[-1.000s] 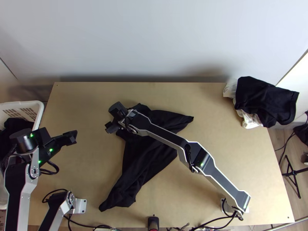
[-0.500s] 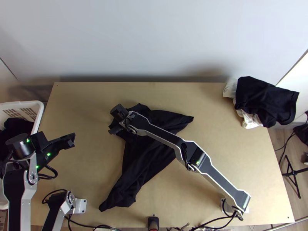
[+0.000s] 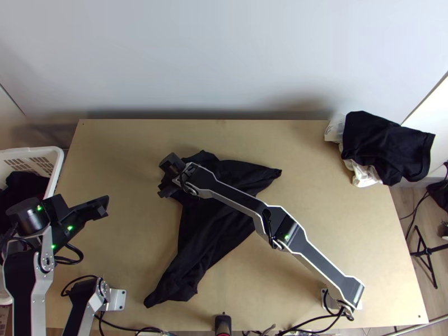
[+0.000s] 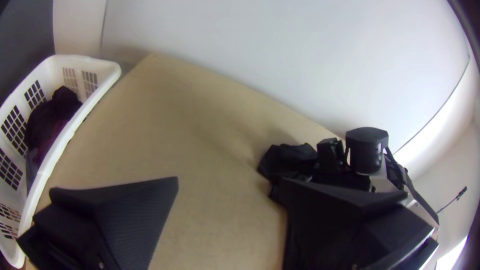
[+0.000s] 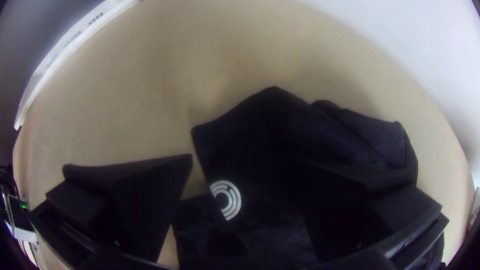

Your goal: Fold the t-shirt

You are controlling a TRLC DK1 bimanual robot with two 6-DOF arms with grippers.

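Okay, got black fabric t-shirt (image 3: 196,241) bunched left of centre on light wooden surface (image 3: 341,218). Have right black pincer (image 5: 242,161) spread wide over far end, left black pincer (image 4: 229,180) spread wide up near the basket, both empty. Could snag extra layers by closing on folds.

- Seen from the top view, soft light spreads fairly evenly over my table (image 3: 313,151), and the wall (image 3: 224,45) looks pale and bright.
- A dim band of shadow runs along the wall's foot, behind the table's far edge.
- The t-shirt (image 3: 204,241) is so dark that I can barely make out its folds.
- Small green lights (image 3: 69,228) glow on my left arm (image 3: 25,274).
- My left wrist view has dark corners, a bent table edge and white glare (image 4: 451,256) low at one side.
- My right wrist view bows the table into an arc, with deep shade between the cloth's dark layers.
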